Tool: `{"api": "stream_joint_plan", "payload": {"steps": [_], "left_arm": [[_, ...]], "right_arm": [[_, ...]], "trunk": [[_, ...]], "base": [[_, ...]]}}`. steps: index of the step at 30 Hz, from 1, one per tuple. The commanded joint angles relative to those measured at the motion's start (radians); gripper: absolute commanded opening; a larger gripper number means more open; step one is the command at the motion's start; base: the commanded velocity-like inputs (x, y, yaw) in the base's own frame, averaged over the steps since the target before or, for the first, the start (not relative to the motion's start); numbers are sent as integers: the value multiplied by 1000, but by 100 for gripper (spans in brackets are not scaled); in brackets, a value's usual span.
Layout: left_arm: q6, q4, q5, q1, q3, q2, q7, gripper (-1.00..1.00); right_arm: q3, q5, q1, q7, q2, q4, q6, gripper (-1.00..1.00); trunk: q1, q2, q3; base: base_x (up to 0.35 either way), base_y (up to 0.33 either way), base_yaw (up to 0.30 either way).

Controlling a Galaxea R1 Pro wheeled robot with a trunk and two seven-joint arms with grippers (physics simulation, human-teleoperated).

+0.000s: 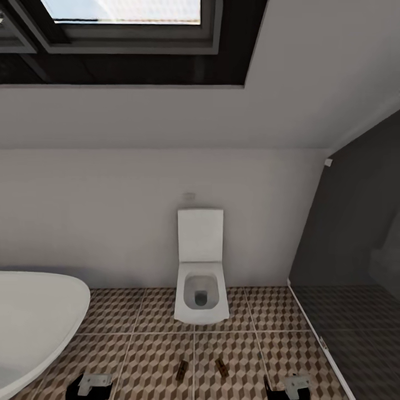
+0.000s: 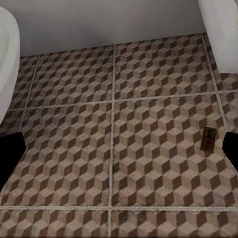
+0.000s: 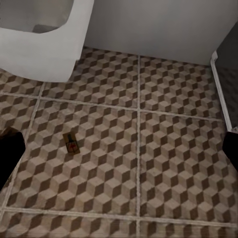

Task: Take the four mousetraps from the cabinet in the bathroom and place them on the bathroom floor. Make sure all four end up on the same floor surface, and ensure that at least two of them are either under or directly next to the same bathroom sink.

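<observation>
Head view, two mousetraps point(image 1: 181, 370) point(image 1: 221, 367) on bathroom floor point(image 1: 150, 355), before toilet point(image 1: 200, 291)

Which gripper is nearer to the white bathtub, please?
The left gripper: the bathtub lies just beside it, while the right gripper is across the floor, beyond both mousetraps.

Bathroom floor point(image 1: 150, 355): large square tiles printed with a brown, beige and white cube pattern, divided by pale grout lines. A white toilet point(image 1: 201, 294) stands on the tiles against the back wall and serves as landmark. Two mousetraps lie flat on the floor in front of the toilet, nearer the camera: one point(image 1: 181, 370) slightly to its left, the other point(image 1: 221, 367) slightly to its right, near each other but apart. A white tub point(image 1: 33, 322) sits well left of the toilet.
</observation>
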Motion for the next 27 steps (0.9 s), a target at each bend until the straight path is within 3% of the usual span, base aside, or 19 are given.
{"api": "stream_joint_plan", "payload": {"steps": [1,11,15,16,24,27], "left_arm": [[-3,3,4,10,-8,0,1,100],[23,4,4,67,-7,5,35,100],[69,4,4,79,-7,6,63,100],[101,4,4,86,-8,7,73,100],[128,4,4,94,-8,5,80,100],[183,3,4,97,-8,3,81,100]], "right_arm": [[9,-9,7,-2,0,0,-3,100],[8,-9,40,-4,-18,2,-2,100],[8,-9,57,-5,-33,2,0,100],[8,-9,75,-6,-52,2,2,100],[8,-10,100,-9,-67,2,4,100],[8,-23,106,-13,-69,2,5,100]], "trunk": [[1,-2,-1],[1,-2,16],[1,-2,23],[1,-2,24],[1,-2,38],[1,-2,43]], "base": [[0,0,0],[0,0,0],[0,0,0],[0,0,0],[0,0,0],[0,0,-8]]}}
